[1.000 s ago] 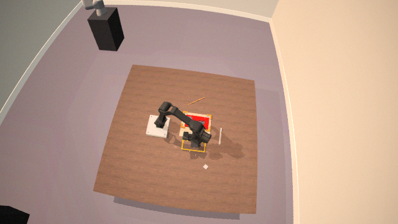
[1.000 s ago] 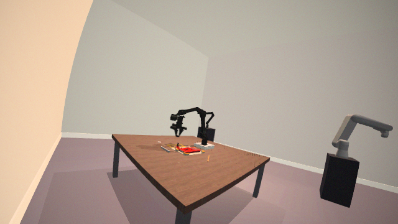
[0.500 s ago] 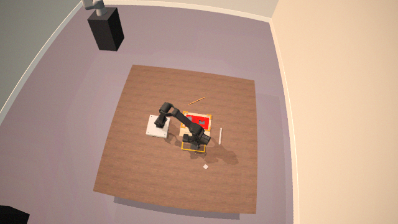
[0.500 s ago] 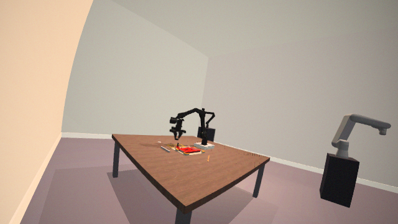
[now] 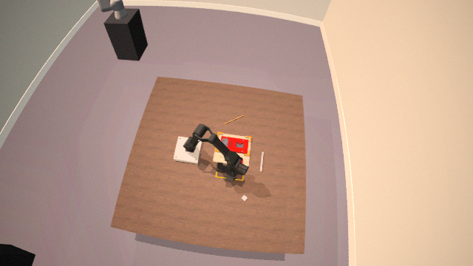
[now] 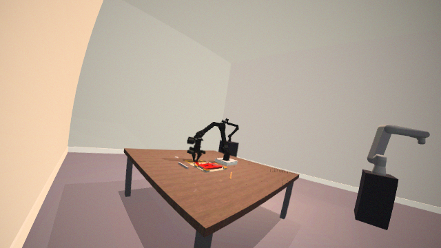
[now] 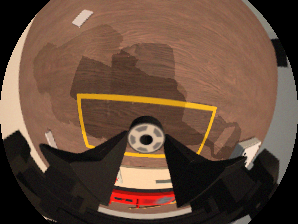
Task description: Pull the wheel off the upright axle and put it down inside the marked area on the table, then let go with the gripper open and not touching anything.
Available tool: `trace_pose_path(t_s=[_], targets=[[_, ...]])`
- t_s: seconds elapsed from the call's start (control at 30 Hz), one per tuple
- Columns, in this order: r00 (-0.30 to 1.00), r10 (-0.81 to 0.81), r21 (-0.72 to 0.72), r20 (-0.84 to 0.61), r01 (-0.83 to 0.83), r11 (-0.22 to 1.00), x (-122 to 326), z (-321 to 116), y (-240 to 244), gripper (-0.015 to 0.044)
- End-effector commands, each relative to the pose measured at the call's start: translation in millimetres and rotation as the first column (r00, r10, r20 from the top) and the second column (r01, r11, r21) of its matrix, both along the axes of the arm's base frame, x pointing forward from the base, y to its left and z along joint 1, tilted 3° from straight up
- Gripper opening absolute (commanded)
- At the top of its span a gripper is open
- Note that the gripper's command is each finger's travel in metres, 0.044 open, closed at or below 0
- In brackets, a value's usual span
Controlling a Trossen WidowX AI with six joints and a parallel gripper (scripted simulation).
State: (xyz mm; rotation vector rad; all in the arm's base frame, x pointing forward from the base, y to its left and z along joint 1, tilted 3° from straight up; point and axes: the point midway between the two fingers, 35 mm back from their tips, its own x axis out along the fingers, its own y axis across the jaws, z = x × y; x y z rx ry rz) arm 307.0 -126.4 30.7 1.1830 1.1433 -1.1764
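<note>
Top view: black six-joint arm (image 5: 216,145) reaching from white square base plate (image 5: 181,154) across red fixture board (image 5: 234,143) toward yellow-outlined rectangular marked area (image 5: 221,176) on brown wooden table (image 5: 177,207). Black parallel-jaw gripper (image 5: 232,176) over that outline, hiding most of it; wheel not separable from the arm here. Thin orange stick (image 5: 233,120), white rod (image 5: 261,161) and small white square chip (image 5: 244,198) lying apart, outside the work zone.

Exterior view: gripper (image 6: 196,159) pointing straight down, just above the tabletop beside the red board (image 6: 209,166). Vertical pose suits a straight lift off an upright axle and a flat set-down. Too small to judge contact with the table.

Wrist view: small grey round wheel with centre hole (image 7: 145,137) clamped between the dark fingers, hub facing the camera. Wheel sits against the near edge of the yellow outline (image 7: 81,123), the red board behind it, so probably not yet fully inside. Likely transport near done; lowering and release left.
</note>
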Motion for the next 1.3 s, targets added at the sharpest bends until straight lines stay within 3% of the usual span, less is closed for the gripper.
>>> trace_pose_path(t_s=[0.0, 0.37, 0.57, 0.7, 0.9, 1.07, 1.27], targets=[[1.0, 0.0, 0.0, 0.0, 0.0, 1.0, 0.0, 0.0, 0.0, 0.0026], [1.0, 0.001, 0.001, 0.0, -0.001, 1.0, 0.3, 6.5, 0.0, 0.03], [1.0, 0.005, 0.005, 0.001, -0.005, 1.0, -2.8, 57.5, 2.3, 0.03], [1.0, 0.005, 0.005, 0.001, -0.005, 1.0, -3.1, 59.7, 2.5, 0.03], [1.0, 0.003, 0.001, 0.004, -0.003, 1.0, -38.0, 78.0, 16.7, 0.044], [1.0, 0.005, 0.007, -0.003, -0.005, 1.0, -80.7, 97.0, 34.8, 0.044], [1.0, 0.005, 0.007, -0.004, -0.005, 1.0, -86.3, 98.9, 37.1, 0.044]])
